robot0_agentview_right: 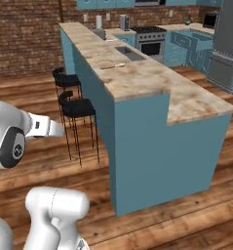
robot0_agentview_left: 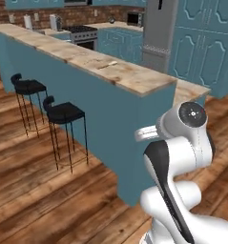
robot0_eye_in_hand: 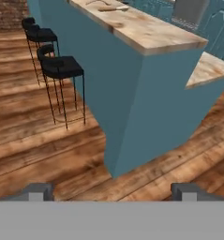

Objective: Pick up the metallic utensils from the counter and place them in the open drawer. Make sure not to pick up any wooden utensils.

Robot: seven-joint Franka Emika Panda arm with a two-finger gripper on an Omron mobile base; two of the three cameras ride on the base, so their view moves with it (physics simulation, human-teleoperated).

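Nothing of the task looks done yet, judging by how things lie. Small pale utensils (robot0_eye_in_hand: 112, 8) rest on the upper tier of the beige-tan marbled stone counter (robot0_agentview_left: 134, 78), well apart from the robot; they are too small to tell metal from wood, though one light, elongated piece shows in the left base view and again in the right base view beside a thin curved outline. The counter sits on a plain teal-blue base with a lower step at its near end. Two black bar stools (robot0_agentview_left: 63, 112) stand along its side on the brown wooden plank floor (robot0_agentview_right: 152, 229).

The gripper (robot0_eye_in_hand: 112, 192) hangs low, facing the counter's corner, its two dark fingertips set wide apart with nothing between them. Everything remains: approaching the counter, sorting out the metallic pieces, lifting each, and reaching the open drawer, which I can make out near the fridge in the right base view.
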